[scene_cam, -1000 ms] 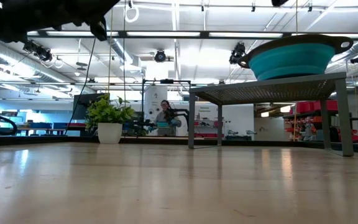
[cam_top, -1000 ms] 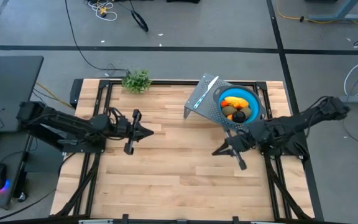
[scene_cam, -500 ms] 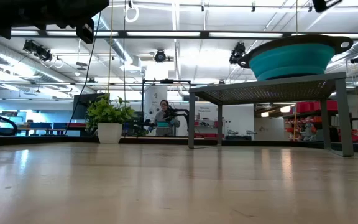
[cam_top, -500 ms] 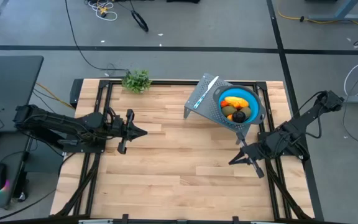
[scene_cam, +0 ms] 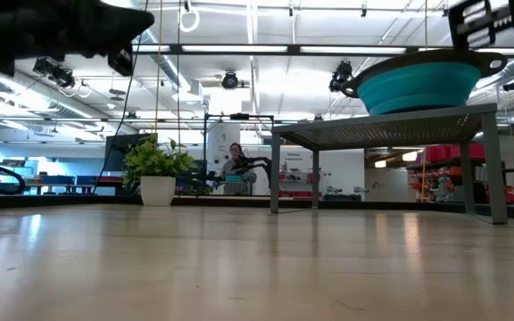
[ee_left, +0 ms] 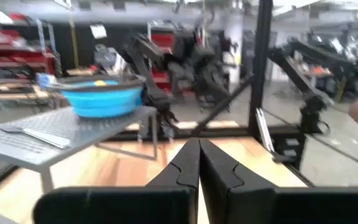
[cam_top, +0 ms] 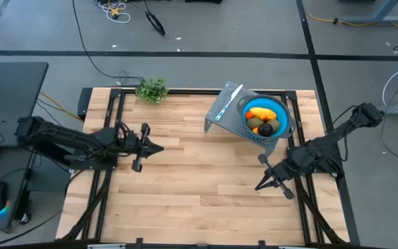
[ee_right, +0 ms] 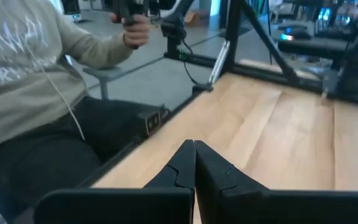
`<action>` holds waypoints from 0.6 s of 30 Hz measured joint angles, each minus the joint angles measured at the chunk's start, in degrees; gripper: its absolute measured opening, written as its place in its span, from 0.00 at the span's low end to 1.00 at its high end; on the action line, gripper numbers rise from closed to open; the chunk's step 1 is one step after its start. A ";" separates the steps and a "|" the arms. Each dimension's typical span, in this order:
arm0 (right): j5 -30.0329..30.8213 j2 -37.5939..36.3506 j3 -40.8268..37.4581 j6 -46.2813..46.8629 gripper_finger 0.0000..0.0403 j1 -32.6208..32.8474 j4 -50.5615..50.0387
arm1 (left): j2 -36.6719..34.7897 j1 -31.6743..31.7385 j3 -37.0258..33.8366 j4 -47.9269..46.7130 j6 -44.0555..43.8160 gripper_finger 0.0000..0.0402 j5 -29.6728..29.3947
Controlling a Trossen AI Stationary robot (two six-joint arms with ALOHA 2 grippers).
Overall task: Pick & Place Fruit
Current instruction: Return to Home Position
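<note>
- Right gripper (ee_right: 194, 152): at 4 o'clock over the table (cam_top: 185, 180) top, fingers pressed together, holding nothing. Judgement: the way home should stay high and wide of the shelf leg.
- Left gripper (ee_left: 199, 149): at 9 o'clock, fingers likewise closed and empty, well apart from the shelf.
- Fruit (cam_top: 261, 119): in the blue bowl (cam_top: 287, 114) on the shelf (cam_top: 221, 116), at 1 o'clock. The knife (cam_top: 229, 97) lies on the shelf beside the bowl.
- Not determinable: the number of pieces, which overlap. In the low view the bowl's wall hides them all.
- Person (ee_right: 30, 93): seated past the table's edge, cut off by the frame.
</note>
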 joint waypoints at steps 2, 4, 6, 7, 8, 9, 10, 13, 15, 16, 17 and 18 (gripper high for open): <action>0.01 -0.03 -2.14 0.51 0.01 -0.40 1.62 | -0.11 0.39 -2.59 4.16 -0.51 0.03 -0.45; -0.32 -0.09 -3.80 0.94 0.01 -0.89 2.50 | -0.16 0.91 -5.31 7.44 -1.66 0.03 -0.55; -1.35 -0.14 -5.20 1.69 0.01 -1.25 2.86 | -0.24 1.51 -7.63 11.74 -2.35 0.02 -0.54; -1.81 -0.34 -5.90 2.03 0.01 -1.42 2.89 | -0.28 1.85 -8.46 13.17 -2.87 0.01 -0.51; -2.74 -0.55 -6.52 2.53 0.01 -1.51 2.88 | -0.34 2.14 -9.31 14.04 -3.21 0.01 -0.33; -2.99 -0.73 -7.02 2.75 0.01 -1.52 2.90 | -0.41 2.45 -10.03 14.57 -3.46 0.01 0.34; -3.07 -1.05 -7.50 3.05 0.01 -1.52 2.92 | -0.41 2.71 -10.26 15.27 -3.63 0.02 1.42; -3.12 -1.85 -8.93 3.41 0.01 -1.52 4.22 | -0.57 3.03 -10.27 15.07 -4.39 0.03 4.95; -3.13 -2.39 -10.42 2.88 0.01 -1.52 6.51 | -0.51 3.03 -10.27 13.61 -4.36 0.03 5.37; -3.12 -2.62 -11.11 2.77 0.01 -1.52 7.44 | -0.53 3.03 -10.27 13.10 -4.33 0.03 5.29; -3.12 -2.97 -11.80 2.74 0.01 -1.52 7.87 | -0.56 3.03 -10.28 12.46 -4.33 0.03 4.94; -3.09 -3.31 -12.37 2.78 0.01 -1.52 8.02 | -0.55 3.03 -10.29 12.00 -4.33 0.02 4.73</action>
